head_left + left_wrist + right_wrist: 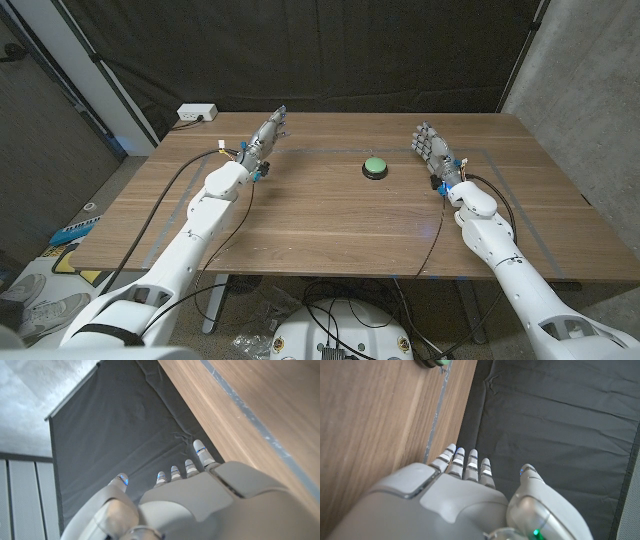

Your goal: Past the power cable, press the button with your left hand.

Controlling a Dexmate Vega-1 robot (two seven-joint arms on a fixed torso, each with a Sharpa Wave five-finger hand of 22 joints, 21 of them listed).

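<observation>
Button sits between both empty robot hands

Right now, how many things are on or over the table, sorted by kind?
Buttons: 1, the green button
Robot hands: 2, the left hand and the right hand
Power strips: 1, the white power strip
Total: 4

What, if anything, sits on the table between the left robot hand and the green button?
Nothing visible. In the head view only bare wood lies between the left robot hand and the green button. No power cable shows on the table there.
</observation>
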